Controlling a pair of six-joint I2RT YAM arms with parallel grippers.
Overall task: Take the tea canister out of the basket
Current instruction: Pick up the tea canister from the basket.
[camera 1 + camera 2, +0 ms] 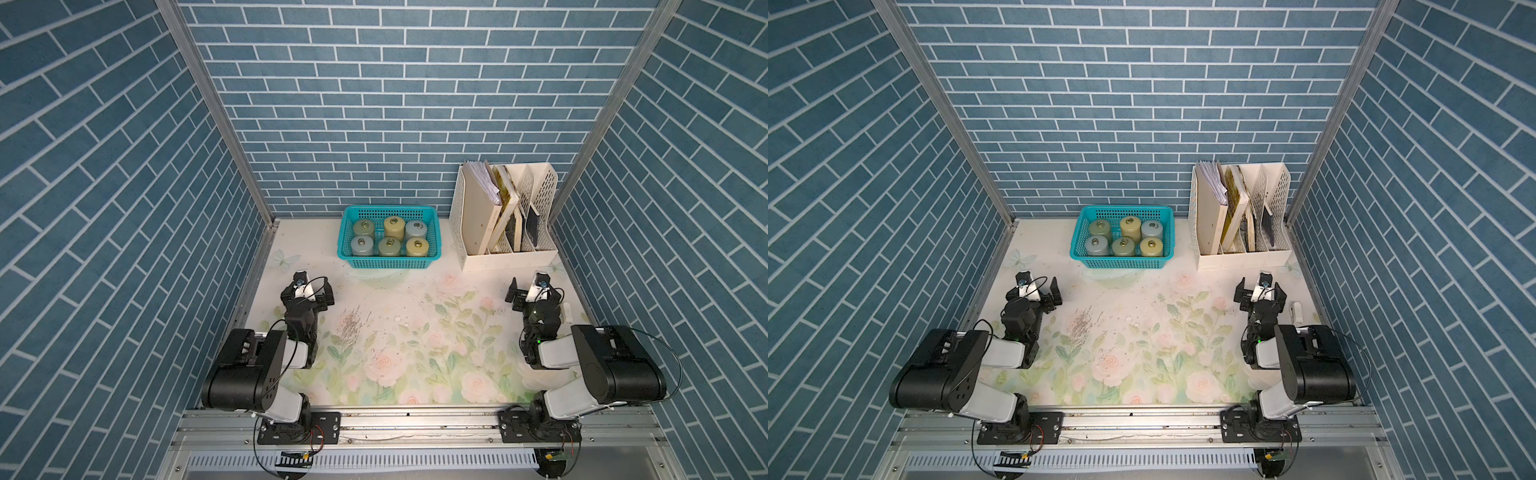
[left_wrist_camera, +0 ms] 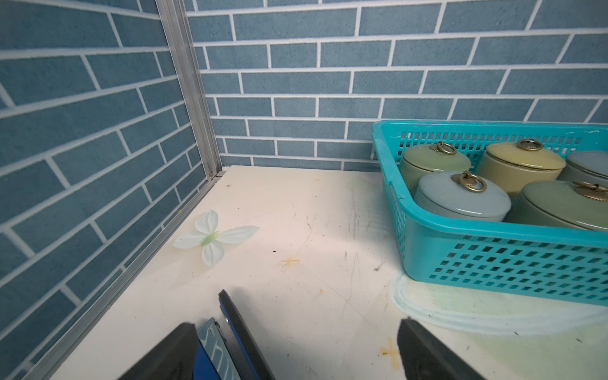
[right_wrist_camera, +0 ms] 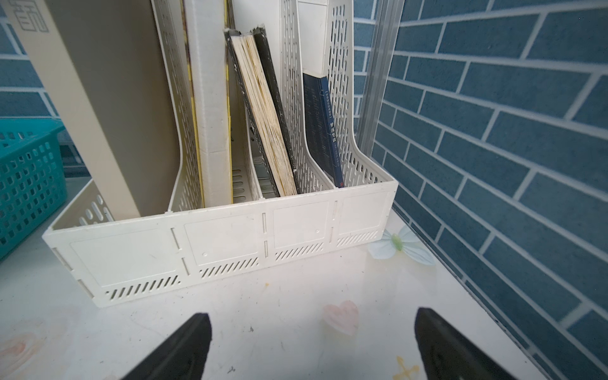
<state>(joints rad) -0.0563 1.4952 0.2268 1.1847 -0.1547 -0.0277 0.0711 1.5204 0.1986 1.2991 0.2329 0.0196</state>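
Honestly, nowhere near a grab yet. Looking at six tea canisters (image 1: pixel 389 246) packed upright in two rows of three inside the basket (image 1: pixel 388 262), at the far end of the table (image 1: pixel 415 291), just beside the file rack (image 3: pixel 230 237). Empty left gripper (image 2: pixel 316 307) with jaws spread apart, well short of the basket's near corner; right gripper (image 3: pixel 314 314) likewise wide apart and empty, facing the rack instead. Biggest worry: reaching in with so little room between neighbours, then clipping one or snagging a ring handle (image 2: pixel 468 182). Could also drag the whole light basket along by lifting at an angle and catching the flared rim. Glazed-looking sides too, so possibly slippery under a shallow pinch
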